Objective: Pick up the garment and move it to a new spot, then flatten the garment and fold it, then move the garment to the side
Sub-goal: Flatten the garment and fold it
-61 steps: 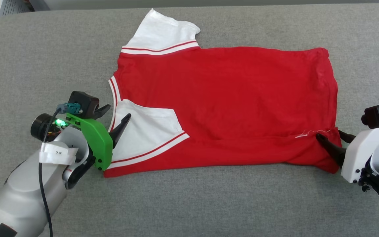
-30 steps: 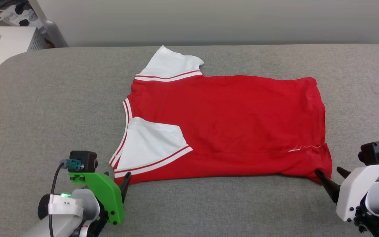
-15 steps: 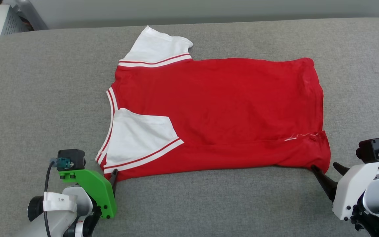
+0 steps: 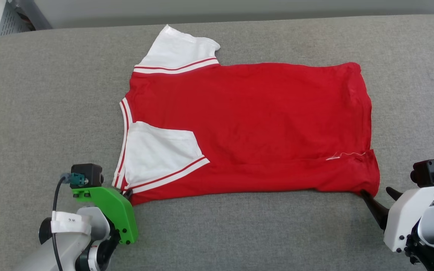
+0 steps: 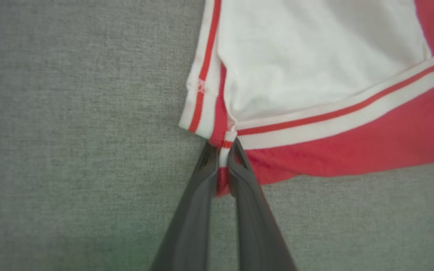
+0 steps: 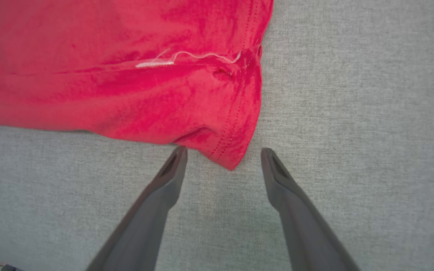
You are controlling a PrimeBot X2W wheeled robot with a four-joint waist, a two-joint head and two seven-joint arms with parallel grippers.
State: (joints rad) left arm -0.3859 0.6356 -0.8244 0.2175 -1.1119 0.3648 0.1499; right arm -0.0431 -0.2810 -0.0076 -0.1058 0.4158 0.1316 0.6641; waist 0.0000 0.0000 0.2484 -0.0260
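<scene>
Here, the soft red garment [image 4: 247,124] lies flat in the middle of the gray, woven table [image 4: 220,233]. Its short white sleeves have striped edges, and the near sleeve lies folded onto the red part. The left end effector [image 5: 223,148] reaches in low from the near left and pinches the garment's near left corner. The right end effector [image 6: 224,151] is spread wide at the near right, with the hem corner between its tips.
</scene>
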